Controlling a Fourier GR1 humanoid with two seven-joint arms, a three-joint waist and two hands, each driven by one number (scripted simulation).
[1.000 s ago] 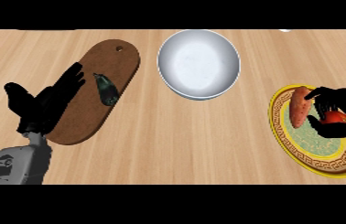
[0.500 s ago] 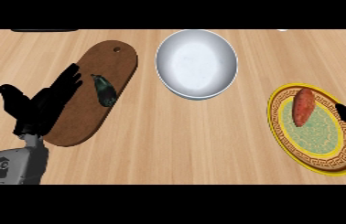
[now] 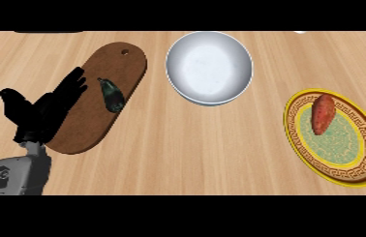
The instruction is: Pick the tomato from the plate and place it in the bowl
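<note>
Pale wood-grain counter (image 3: 186,154), matt; darker wooden board (image 3: 107,81), smooth; glossy white bowl (image 3: 208,66); yellow plate (image 3: 343,175) glazed, patterned rim.

You have no legible text, number or brand here: none on the plate (image 3: 293,129), the bowl (image 3: 208,66), the board (image 3: 93,129) or the desk (image 3: 214,149). A dark mark on the grey forearm (image 3: 28,173) cannot be made out.

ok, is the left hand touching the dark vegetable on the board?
Apart. The head view shows a strip of bare board between the dark vegetable and the fingertips of the left hand.
</note>
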